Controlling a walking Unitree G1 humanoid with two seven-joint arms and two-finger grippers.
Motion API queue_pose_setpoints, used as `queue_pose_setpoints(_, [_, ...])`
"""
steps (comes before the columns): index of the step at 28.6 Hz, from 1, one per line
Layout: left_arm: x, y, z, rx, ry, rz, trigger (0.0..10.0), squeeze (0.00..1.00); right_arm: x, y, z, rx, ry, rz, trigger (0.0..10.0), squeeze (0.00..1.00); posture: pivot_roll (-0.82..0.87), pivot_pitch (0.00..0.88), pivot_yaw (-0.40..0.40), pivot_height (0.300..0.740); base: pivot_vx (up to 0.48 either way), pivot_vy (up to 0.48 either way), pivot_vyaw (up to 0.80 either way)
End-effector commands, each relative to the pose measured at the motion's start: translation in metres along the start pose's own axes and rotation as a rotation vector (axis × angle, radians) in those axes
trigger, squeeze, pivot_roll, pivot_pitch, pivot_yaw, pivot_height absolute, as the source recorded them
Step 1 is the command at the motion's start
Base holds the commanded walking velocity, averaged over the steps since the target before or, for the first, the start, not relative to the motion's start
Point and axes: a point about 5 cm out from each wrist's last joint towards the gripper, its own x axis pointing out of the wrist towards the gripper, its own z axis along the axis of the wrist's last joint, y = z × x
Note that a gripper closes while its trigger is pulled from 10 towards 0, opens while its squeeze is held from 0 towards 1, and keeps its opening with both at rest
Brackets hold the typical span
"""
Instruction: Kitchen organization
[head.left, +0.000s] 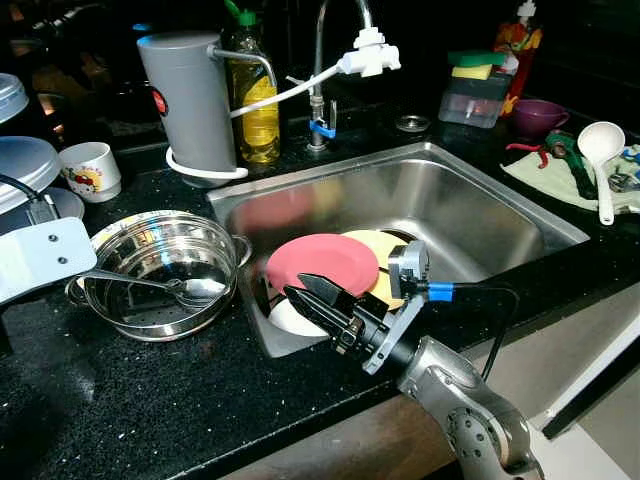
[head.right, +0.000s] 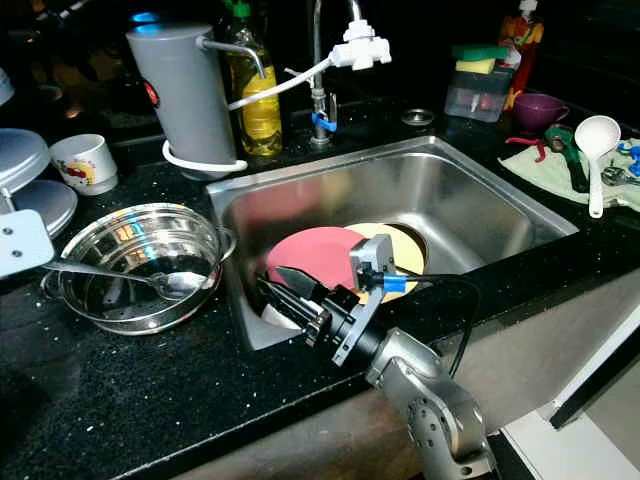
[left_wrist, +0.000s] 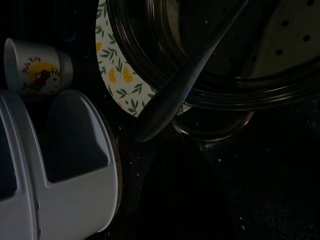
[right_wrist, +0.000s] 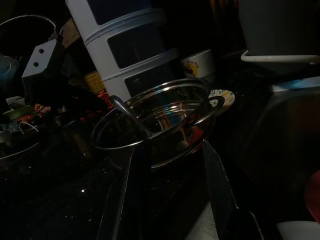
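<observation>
Evidently holding still, the right gripper (head.left: 305, 290) hung open and empty, the red plate (head.left: 322, 262) just behind; staying over the sink seemed next.

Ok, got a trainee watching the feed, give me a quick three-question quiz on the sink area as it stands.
1. True or false: the right gripper hangs over the sink's left end, fingers apart.
2. What lies in the steel colander on the counter?
3. Which plate lies on top: A) pink plate B) yellow plate?

Key: 1 true; 2 a spoon; 3 A.
</observation>
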Motion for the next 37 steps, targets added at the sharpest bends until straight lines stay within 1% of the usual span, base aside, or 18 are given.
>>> queue_pose_setpoints(1, [-0.001, 0.002, -0.002, 0.007, 0.010, 0.020, 0.0, 0.00, 0.001, -0.001, -0.002, 0.005, 0.011, -0.010, 10.0, 0.00, 0.00, 0.000, -0.018, 0.740, 0.000, 0.000, 0.00])
queue_pose_setpoints(3, [-0.001, 0.004, 0.000, 0.002, -0.009, 0.038, 0.0, 0.00, 0.001, -0.001, -0.002, 0.005, 0.011, -0.010, 10.0, 0.00, 0.00, 0.000, -0.018, 0.740, 0.000, 0.000, 0.00])
queue_pose_setpoints(4, [-0.002, 0.006, 0.004, -0.007, -0.036, 0.045, 4.6, 1.00, 0.001, -0.001, -0.002, 0.005, 0.012, -0.010, 10.0, 0.00, 0.00, 0.000, -0.019, 0.740, 0.000, 0.000, 0.00])
queue_pose_setpoints(5, [-0.002, 0.006, 0.004, -0.007, -0.036, 0.045, 4.6, 1.00, 0.001, -0.001, -0.002, 0.005, 0.012, -0.010, 10.0, 0.00, 0.00, 0.000, -0.019, 0.740, 0.000, 0.000, 0.00])
queue_pose_setpoints(6, [-0.002, 0.007, 0.007, -0.009, -0.053, 0.046, 6.5, 1.00, 0.001, -0.001, -0.002, 0.005, 0.013, -0.010, 10.0, 0.00, 0.00, 0.000, -0.019, 0.740, 0.000, 0.000, 0.00])
queue_pose_setpoints(7, [-0.002, 0.007, 0.009, -0.012, -0.068, 0.041, 10.0, 1.00, 0.001, -0.001, -0.002, 0.005, 0.013, -0.010, 10.0, 0.00, 0.00, 0.000, -0.018, 0.740, 0.000, 0.000, 0.00])
queue_pose_setpoints(14, [-0.002, 0.008, 0.008, -0.006, -0.052, 0.040, 10.0, 1.00, 0.001, -0.001, -0.002, 0.005, 0.013, -0.010, 10.0, 0.00, 0.00, 0.000, -0.017, 0.740, 0.000, 0.000, 0.00])
queue_pose_setpoints(16, [0.000, 0.008, 0.004, 0.000, -0.024, 0.048, 10.0, 1.00, 0.001, -0.001, -0.002, 0.004, 0.014, -0.010, 10.0, 0.00, 0.00, 0.000, -0.017, 0.740, 0.000, 0.000, 0.00])
queue_pose_setpoints(24, [0.007, 0.010, -0.008, 0.009, 0.033, 0.072, 10.0, 1.00, 0.001, -0.002, -0.002, 0.002, 0.015, -0.014, 10.0, 0.00, -0.01, 0.000, -0.017, 0.740, 0.000, 0.000, 0.00])
queue_pose_setpoints(25, [0.009, 0.011, -0.010, 0.011, 0.044, 0.076, 10.0, 0.52, 0.001, -0.002, -0.002, 0.001, 0.016, -0.014, 10.0, 0.00, -0.01, 0.000, -0.016, 0.740, 0.000, 0.000, 0.00])
queue_pose_setpoints(26, [0.010, 0.012, -0.012, 0.016, 0.056, 0.080, 10.0, 0.00, 0.001, -0.002, -0.002, 0.000, 0.016, -0.014, 10.0, 0.00, -0.01, 0.000, -0.015, 0.740, 0.000, 0.000, 0.00])
queue_pose_setpoints(31, [0.014, 0.013, -0.015, 0.012, 0.059, 0.083, 10.0, 0.00, 0.001, -0.002, -0.002, -0.003, 0.016, -0.017, 10.0, 0.00, -0.01, 0.000, -0.012, 0.740, 0.000, 0.000, 0.00])
queue_pose_setpoints(32, [0.014, 0.013, -0.015, 0.009, 0.057, 0.072, 9.6, 0.00, 0.001, -0.002, -0.002, -0.003, 0.015, -0.018, 10.0, 0.00, -0.01, 0.000, -0.012, 0.740, 0.000, 0.000, 0.00])
queue_pose_setpoints(33, [0.014, 0.013, -0.015, 0.009, 0.057, 0.072, 9.6, 0.00, 0.001, -0.002, -0.002, -0.003, 0.015, -0.018, 10.0, 0.00, -0.01, 0.000, -0.012, 0.740, 0.000, 0.000, 0.00])
queue_pose_setpoints(34, [0.015, 0.012, -0.015, 0.007, 0.054, 0.063, 8.4, 0.00, 0.001, -0.002, -0.002, -0.003, 0.015, -0.019, 10.0, 0.00, -0.01, 0.000, -0.012, 0.740, 0.000, 0.000, 0.00])
queue_pose_setpoints(35, [0.016, 0.012, -0.015, 0.004, 0.052, 0.057, 0.0, 0.00, 0.001, -0.002, -0.002, -0.003, 0.015, -0.020, 10.0, 0.00, -0.01, 0.000, -0.011, 0.740, 0.000, 0.000, 0.00])
queue_pose_setpoints(37, [0.018, 0.010, -0.016, -0.002, 0.049, 0.038, 0.0, 0.00, 0.001, -0.002, -0.002, -0.003, 0.014, -0.022, 10.0, 0.00, -0.01, 0.000, -0.011, 0.740, 0.000, 0.000, 0.00])
